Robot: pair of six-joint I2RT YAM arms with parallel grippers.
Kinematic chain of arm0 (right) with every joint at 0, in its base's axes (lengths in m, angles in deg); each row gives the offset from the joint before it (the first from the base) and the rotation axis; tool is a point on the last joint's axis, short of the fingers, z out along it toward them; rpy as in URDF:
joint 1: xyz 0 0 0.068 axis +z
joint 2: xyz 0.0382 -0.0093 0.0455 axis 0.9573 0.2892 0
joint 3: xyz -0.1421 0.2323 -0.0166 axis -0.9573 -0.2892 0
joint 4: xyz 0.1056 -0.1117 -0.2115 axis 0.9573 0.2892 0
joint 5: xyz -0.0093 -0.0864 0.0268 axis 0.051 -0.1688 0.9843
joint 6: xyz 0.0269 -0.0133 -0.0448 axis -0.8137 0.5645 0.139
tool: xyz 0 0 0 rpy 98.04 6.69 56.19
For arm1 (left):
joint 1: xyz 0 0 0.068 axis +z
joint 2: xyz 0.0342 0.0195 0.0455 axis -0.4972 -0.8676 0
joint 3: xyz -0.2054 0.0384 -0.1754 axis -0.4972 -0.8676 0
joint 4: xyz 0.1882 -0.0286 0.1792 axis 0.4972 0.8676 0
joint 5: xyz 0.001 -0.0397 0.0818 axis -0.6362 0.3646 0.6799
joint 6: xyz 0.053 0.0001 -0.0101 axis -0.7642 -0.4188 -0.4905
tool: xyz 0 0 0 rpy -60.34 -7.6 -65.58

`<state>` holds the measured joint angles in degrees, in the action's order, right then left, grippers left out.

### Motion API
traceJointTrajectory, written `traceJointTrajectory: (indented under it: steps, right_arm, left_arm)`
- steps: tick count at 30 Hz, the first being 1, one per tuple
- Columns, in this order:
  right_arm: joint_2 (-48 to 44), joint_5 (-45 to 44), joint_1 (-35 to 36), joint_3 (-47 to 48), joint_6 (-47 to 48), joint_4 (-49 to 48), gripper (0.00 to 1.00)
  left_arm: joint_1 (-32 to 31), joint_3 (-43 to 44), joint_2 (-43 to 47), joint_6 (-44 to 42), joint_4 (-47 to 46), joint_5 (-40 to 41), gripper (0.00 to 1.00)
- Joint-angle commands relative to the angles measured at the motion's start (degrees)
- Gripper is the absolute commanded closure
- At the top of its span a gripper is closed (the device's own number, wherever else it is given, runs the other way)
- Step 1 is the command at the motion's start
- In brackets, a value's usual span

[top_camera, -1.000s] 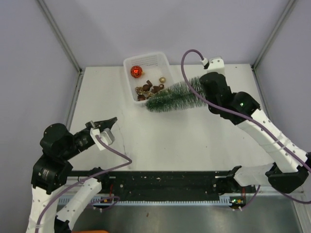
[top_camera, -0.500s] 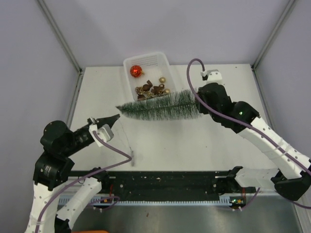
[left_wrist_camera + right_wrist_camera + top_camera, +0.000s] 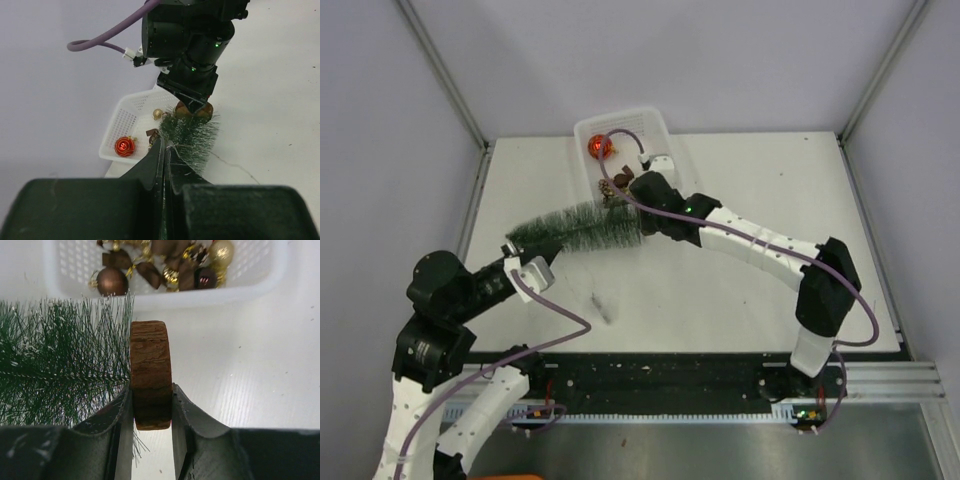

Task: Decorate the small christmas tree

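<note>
The small christmas tree point(image 3: 575, 228) hangs level above the table, tip pointing left. My right gripper point(image 3: 638, 205) is shut on its round wooden base point(image 3: 151, 365), one finger on each flat face; green bristles point(image 3: 55, 370) fill the left of the right wrist view. My left gripper point(image 3: 515, 247) is shut, fingers pressed together. The tree's tip lies back past its fingertips point(image 3: 161, 150); I cannot tell whether anything is pinched. In the left wrist view the tree point(image 3: 192, 135) points at the camera, with the right gripper point(image 3: 192, 102) behind it.
A white basket point(image 3: 620, 125) stands at the table's far edge, just behind the tree's base. It holds a red bauble point(image 3: 601, 148), gold baubles point(image 3: 157, 114) and brown ornaments point(image 3: 111, 281). The right arm stretches across the table's middle. Grey walls close in the sides.
My right arm has swung the tree leftward from beside the basket, and its tip has reached my left gripper. The left arm has barely moved.
</note>
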<state>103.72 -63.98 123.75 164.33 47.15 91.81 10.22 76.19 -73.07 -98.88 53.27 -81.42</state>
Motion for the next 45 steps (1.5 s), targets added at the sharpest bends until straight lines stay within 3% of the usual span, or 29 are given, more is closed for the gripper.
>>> traceJointTrajectory:
  steps: [1, 14, 24, 36, 45]
  right_arm:
    - [-2.99, -1.8, 3.66, -0.14, -7.1, -3.62, 1.0]
    - [-7.83, -1.71, 6.91, -11.22, -12.82, -3.89, 1.0]
    - [-4.24, -0.21, 7.0, -8.68, -12.13, -7.4, 1.0]
    - [9.12, -1.53, 6.74, 2.66, -12.3, -10.13, 1.0]
    - [9.23, 0.75, 6.74, 2.67, -14.93, -10.39, 1.0]
  left_arm:
    - [0.17, -5.16, 0.33, 2.92, -6.76, 0.1, 1.0]
    - [-0.27, -13.61, -7.75, -1.28, -23.91, 6.34, 1.0]
    - [-0.53, -10.81, -9.69, -7.79, -22.69, 5.64, 1.0]
    - [-1.24, -6.32, -10.13, -6.66, -18.21, 2.65, 1.0]
    - [-1.32, -7.72, -8.72, -7.27, -16.71, 3.43, 1.0]
